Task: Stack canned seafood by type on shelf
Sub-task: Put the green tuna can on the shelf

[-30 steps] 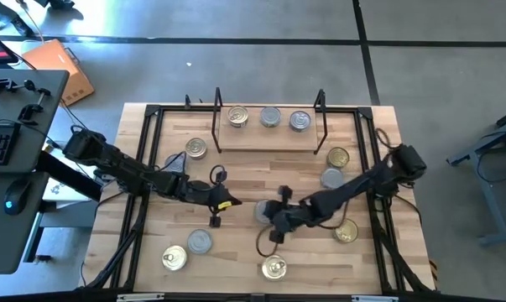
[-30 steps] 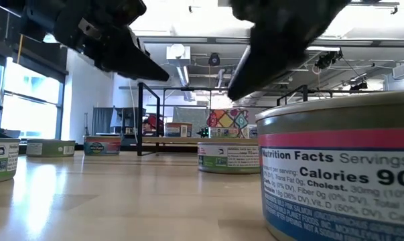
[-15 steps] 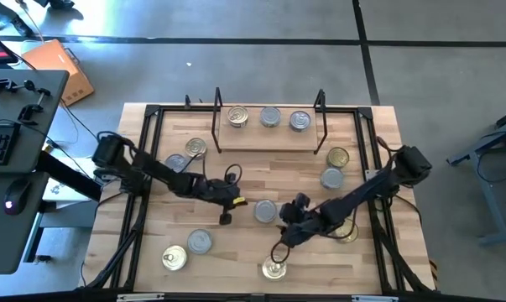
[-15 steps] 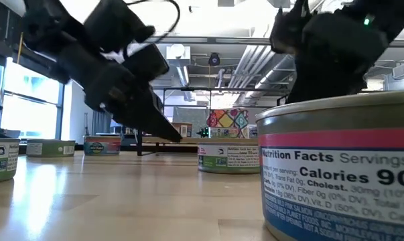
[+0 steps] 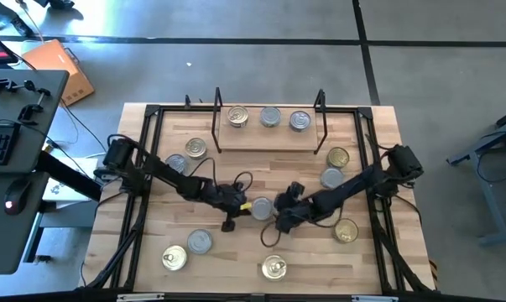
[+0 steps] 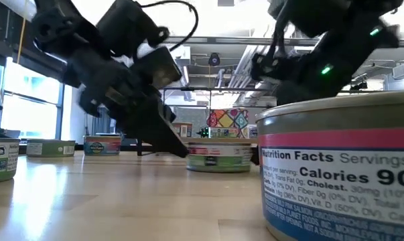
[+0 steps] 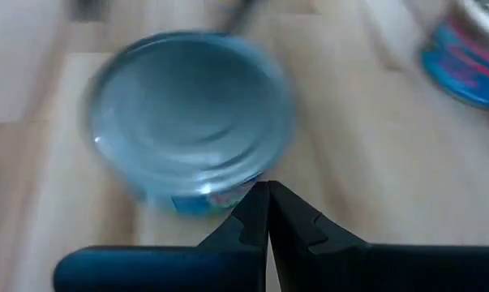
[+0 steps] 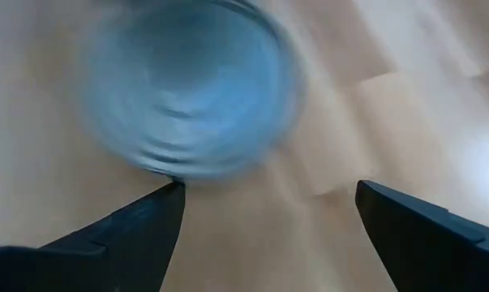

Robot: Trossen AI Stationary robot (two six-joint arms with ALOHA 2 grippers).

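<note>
A silver-lidded can (image 5: 261, 207) stands flat on the table's middle. My left gripper (image 7: 268, 191) is shut, and its tips are at the can's left side. My right gripper (image 8: 268, 186) hovers open just right of the can (image 8: 191, 93), slanting down, with one fingertip (image 8: 169, 195) by its rim. The shelf (image 5: 253, 138) at the far edge carries one gold-lidded can (image 5: 237, 116) and two silver-lidded cans (image 5: 270, 117), all standing on their bases. My left gripper rests its shut fingertips (image 6: 181, 152) against the can's side wall (image 7: 228, 199), low down near the label. It comes slanting down from the table's left. The can stands on its base on the table. My right gripper's one fingertip is at the can's rim; whether it touches, I cannot tell.
Loose cans stand around the table: gold-lidded ones at the far left (image 5: 195, 148), far right (image 5: 338, 157), right (image 5: 346, 231), near left (image 5: 175, 257) and near middle (image 5: 274, 268), and silver-lidded ones (image 5: 331, 178), (image 5: 200, 242). A black frame (image 5: 152, 117) borders the tabletop.
Both grippers have sunk toward the silver-lidded can in the middle. The left one has gone toward the table's right until its shut tips reach the can. The right one has opened wide. The can has shifted slightly toward the table's left.
</note>
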